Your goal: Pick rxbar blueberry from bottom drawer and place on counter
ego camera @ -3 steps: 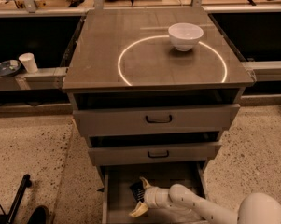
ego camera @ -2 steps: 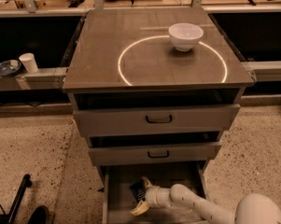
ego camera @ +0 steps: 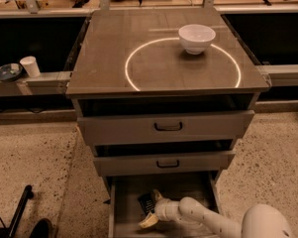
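Grasp step: gripper [ego camera: 152,209] spread in bottom drawer [ego camera: 126,190], rxbar blueberry [ego camera: 145,202] at its 10 o'clock. Next, likely: pinch it, lift to counter [ego camera: 109,58].

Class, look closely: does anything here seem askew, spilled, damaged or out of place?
Nothing stands out. The bowl sits upright on the counter; the gripper is in the bottom drawer at the rxbar blueberry.

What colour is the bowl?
The bowl is white, camera view; the gripper is inside the bottom drawer.
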Controlling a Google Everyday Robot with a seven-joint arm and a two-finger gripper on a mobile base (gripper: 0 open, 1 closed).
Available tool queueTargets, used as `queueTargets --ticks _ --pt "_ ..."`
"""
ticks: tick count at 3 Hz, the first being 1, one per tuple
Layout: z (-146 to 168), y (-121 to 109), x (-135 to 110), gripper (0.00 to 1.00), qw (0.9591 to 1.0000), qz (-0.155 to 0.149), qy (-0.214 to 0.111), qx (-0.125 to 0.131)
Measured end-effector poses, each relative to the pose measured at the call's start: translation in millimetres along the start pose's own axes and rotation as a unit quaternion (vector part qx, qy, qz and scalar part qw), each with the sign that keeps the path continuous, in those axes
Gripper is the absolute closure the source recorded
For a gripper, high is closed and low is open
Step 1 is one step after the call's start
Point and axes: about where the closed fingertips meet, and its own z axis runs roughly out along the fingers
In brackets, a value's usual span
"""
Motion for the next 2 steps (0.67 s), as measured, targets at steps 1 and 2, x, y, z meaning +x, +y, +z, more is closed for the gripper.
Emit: queueTargets --ticks 1,2 --pt "8 -6 10 0.0 0.9998 0.017 0.008 0.008" --pt "18 -5 16 0.15 0.9996 0.025 0.011 0.009"
